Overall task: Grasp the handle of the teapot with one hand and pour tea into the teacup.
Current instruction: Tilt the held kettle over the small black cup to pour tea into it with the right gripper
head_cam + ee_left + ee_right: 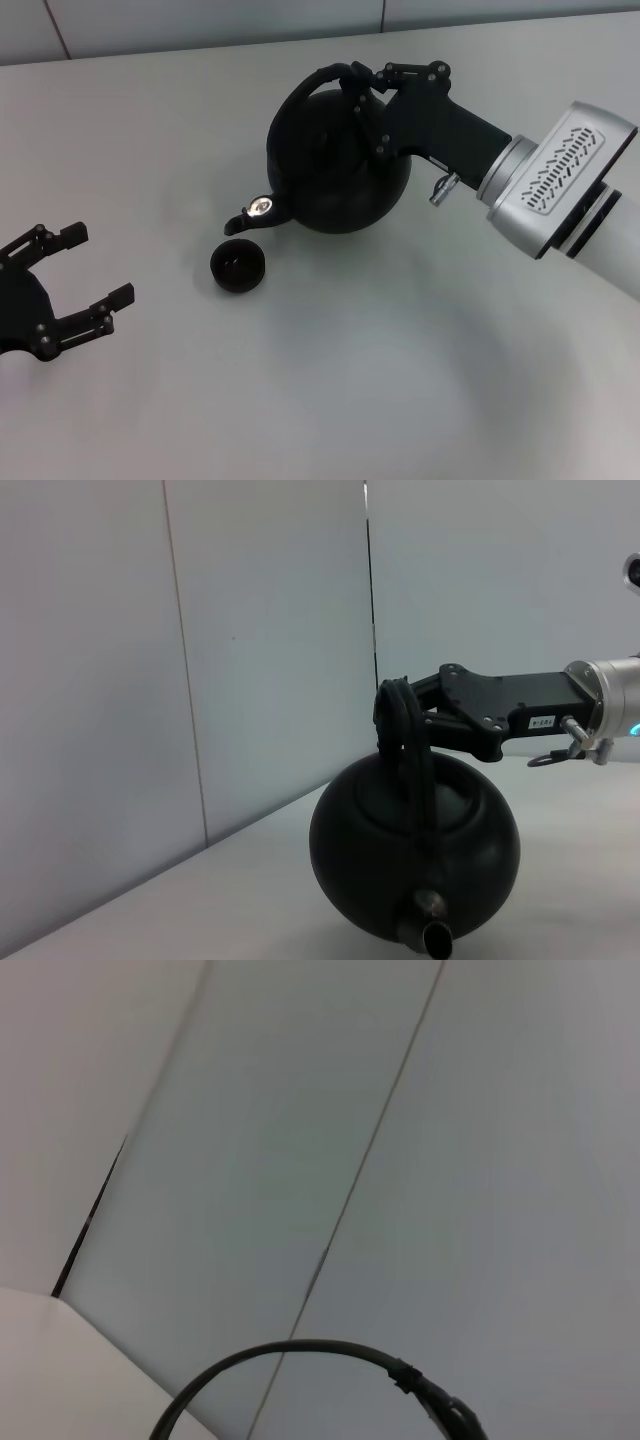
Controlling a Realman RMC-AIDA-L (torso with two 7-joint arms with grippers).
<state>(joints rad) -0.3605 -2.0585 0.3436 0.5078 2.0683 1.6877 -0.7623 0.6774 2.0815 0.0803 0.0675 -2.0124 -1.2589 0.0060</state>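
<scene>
From the head view, we see the teapot [335, 165] tipped over the grey table [320, 400], spout low and just above the teacup [238, 266]. We judge the pot heavy and rigid, best carried by its handle [335, 75], where our right gripper [365, 85] is clamped tight. Our left gripper [75, 280] sits idle near the table's left edge, fingers spread wide, holding nothing

In the left wrist view, the right gripper [400, 725] pinches the handle [405, 750] above the teapot [415, 845]

The right wrist view shows only wall, a corner of the table and the teapot's thin dark handle [300, 1355]
</scene>
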